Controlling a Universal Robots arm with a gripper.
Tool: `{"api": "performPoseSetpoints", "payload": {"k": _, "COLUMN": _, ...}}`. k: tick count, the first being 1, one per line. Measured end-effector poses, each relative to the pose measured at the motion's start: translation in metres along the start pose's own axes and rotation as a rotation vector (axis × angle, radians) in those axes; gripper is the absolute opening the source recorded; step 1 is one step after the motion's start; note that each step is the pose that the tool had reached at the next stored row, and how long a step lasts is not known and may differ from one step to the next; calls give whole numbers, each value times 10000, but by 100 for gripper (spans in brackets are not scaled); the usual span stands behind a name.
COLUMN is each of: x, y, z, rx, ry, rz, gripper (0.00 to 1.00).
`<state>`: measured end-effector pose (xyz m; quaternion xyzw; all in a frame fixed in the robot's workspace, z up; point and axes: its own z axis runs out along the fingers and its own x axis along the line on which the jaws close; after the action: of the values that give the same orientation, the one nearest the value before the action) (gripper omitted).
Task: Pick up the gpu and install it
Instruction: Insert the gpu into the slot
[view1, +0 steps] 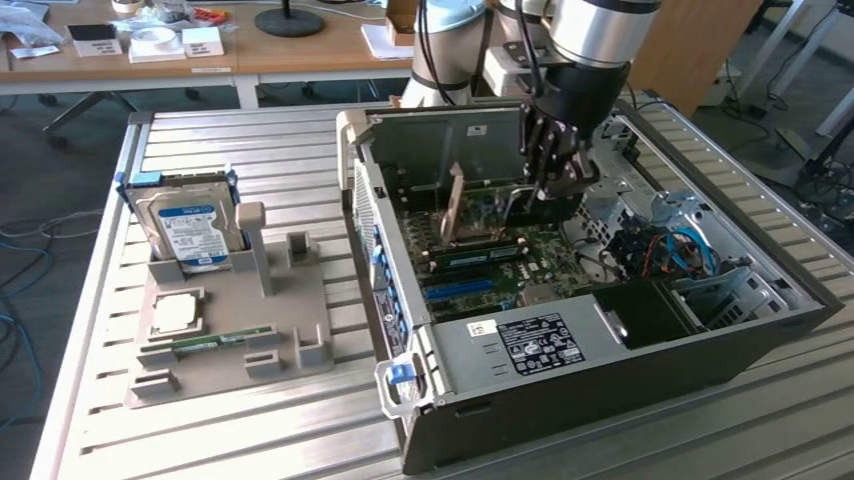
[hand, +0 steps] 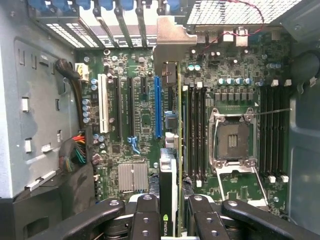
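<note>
The slatted metal table (view1: 267, 430) carried everything, and the open computer case (view1: 601, 330) lay on it with the robot arm (view1: 587, 30) reaching down into its cavity. The motherboard (hand: 140, 100) spread out directly below the gripper (hand: 172, 206). Well away from the gripper, toward the exterior view's left, a gray fixture tray (view1: 300, 315) sat on the table. On it, a hard drive (view1: 187, 225) with a blue label stood upright in a holder.

In the exterior view the gripper (view1: 550, 190) hung inside the case, above the board. Its two black fingers (hand: 145, 210) were closed on the gpu (hand: 178, 150), one on each face, holding the card edge-on and upright. The card ran away from the fingertips toward the case's rear wall, and its silvery bracket (hand: 172, 37) was at that far end. In the exterior view the gpu's bracket showed as a tan upright strip to the left of the gripper.

A blue expansion slot (hand: 158, 107) lay just to one side of the held card, and the empty CPU socket (hand: 232, 140) lay to the other side. Whether the card's lower edge touched the board could not be told.
</note>
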<state>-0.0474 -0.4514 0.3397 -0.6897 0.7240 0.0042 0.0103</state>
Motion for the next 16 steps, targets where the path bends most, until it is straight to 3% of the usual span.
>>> {"api": "performPoseSetpoints", "payload": {"k": 8, "x": 20, "y": 41, "z": 109, "rx": 0, "ry": 0, "rz": -5, "gripper": 27}}
{"api": "performPoseSetpoints", "payload": {"k": 16, "x": 20, "y": 44, "z": 123, "rx": -2, "ry": -3, "rz": -148, "gripper": 27}}
